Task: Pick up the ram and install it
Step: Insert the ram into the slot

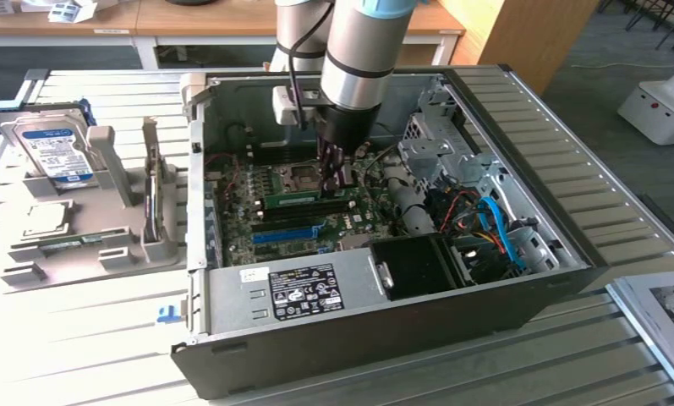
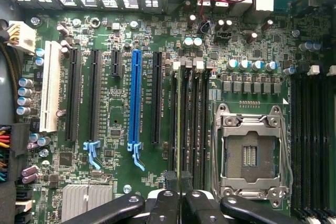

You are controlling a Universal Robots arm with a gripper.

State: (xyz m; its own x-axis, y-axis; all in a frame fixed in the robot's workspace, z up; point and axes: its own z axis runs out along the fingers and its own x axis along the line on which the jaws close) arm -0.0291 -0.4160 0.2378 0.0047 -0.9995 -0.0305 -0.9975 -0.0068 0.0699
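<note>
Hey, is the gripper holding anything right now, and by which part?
The gripper holds the ram at one end, with its fingers on either side of the upper edge.

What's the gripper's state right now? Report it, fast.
Gripper: closed on the ram, which stands edge-on among the memory slots.
</note>
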